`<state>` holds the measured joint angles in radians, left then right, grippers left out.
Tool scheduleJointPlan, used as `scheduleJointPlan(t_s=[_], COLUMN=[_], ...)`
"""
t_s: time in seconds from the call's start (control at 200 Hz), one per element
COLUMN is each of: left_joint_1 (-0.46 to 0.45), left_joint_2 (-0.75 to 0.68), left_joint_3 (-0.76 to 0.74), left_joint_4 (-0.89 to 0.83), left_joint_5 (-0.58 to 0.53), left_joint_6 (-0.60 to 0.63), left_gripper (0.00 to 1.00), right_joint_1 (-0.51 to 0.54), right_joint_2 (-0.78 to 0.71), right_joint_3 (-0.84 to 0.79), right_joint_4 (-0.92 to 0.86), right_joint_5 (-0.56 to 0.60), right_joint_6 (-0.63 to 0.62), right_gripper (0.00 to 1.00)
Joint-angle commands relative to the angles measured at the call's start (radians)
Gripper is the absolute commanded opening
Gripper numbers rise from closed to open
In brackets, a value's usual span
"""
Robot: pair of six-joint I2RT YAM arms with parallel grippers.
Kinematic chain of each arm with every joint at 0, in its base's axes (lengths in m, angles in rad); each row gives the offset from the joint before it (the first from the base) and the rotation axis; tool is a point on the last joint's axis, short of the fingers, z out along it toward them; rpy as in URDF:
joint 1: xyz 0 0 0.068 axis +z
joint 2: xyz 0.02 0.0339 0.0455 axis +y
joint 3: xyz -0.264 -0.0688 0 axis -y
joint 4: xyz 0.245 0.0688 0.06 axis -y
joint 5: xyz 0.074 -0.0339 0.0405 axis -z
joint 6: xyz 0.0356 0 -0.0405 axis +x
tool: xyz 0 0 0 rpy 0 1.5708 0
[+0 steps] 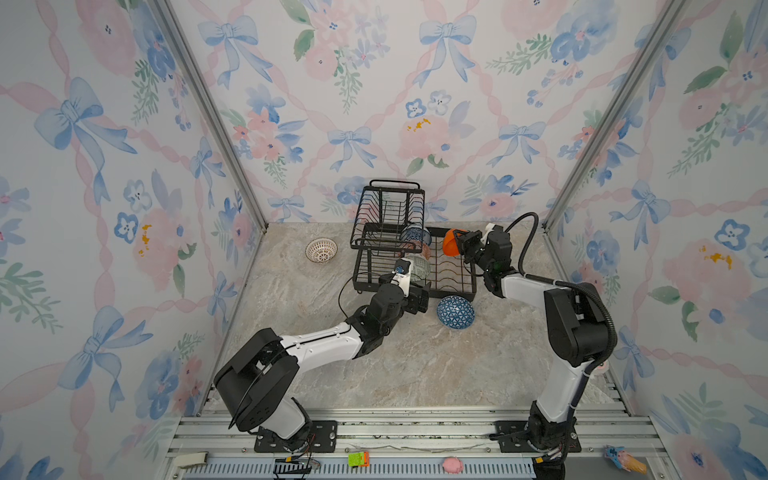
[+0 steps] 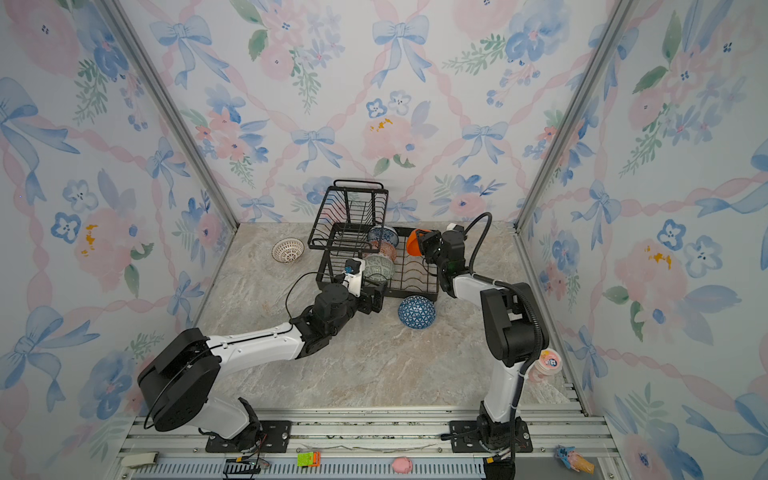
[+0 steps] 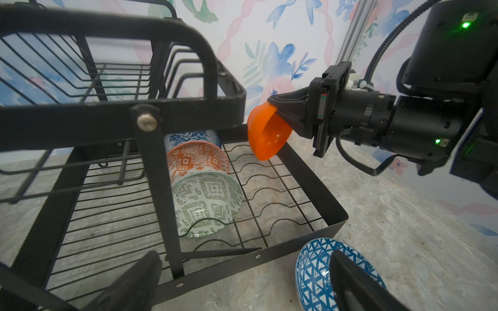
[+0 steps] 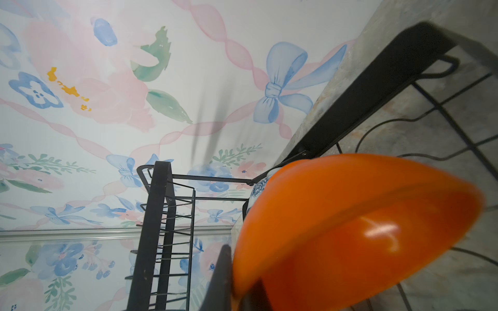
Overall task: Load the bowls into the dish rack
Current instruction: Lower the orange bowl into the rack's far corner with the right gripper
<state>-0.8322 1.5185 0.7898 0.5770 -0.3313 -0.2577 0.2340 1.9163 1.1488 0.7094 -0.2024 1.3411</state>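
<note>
Our right fingers (image 3: 289, 106) clamp the glossy orange bowl (image 3: 265, 134) over the black wire dish rack (image 3: 312, 185); next we probably lower it into a slot. Left fingers (image 3: 353, 280) gape.

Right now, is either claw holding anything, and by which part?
The right claw grips the orange bowl by its rim. The left claw is open and holds nothing.

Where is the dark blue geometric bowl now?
In both top views the dark blue geometric bowl sits on the marble tabletop just outside the black wire dish rack's near right corner, beside the open left gripper.
</note>
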Motion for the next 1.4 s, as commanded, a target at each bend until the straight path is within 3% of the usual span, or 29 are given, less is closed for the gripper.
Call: scheduleJointPlan(t_s=[0.0,0.225,1.39], left_joint_1=[-0.005,-0.004,0.068], left_joint_2=[0.023,0.042,0.072], left_joint_3=[0.003,0.022,-0.011], left_joint_4=[0.007,0.007,0.007], left_joint_5=[0.000,0.000,0.047], left_joint_6=[0.003,0.017,-0.002], left_gripper=[0.98,0.98,0.98], right_joint_1=[-0.017,-0.018,0.031], right_joint_2=[0.054,0.172,0.391], right_joint_3=[0.056,0.124,0.281], right_joint_4=[0.134,0.251,0.217], right_joint_5=[0.018,0.021,0.128], right_joint_6=[-0.022,-0.008,-0.088], right_gripper=[0.00,0.00,0.00])
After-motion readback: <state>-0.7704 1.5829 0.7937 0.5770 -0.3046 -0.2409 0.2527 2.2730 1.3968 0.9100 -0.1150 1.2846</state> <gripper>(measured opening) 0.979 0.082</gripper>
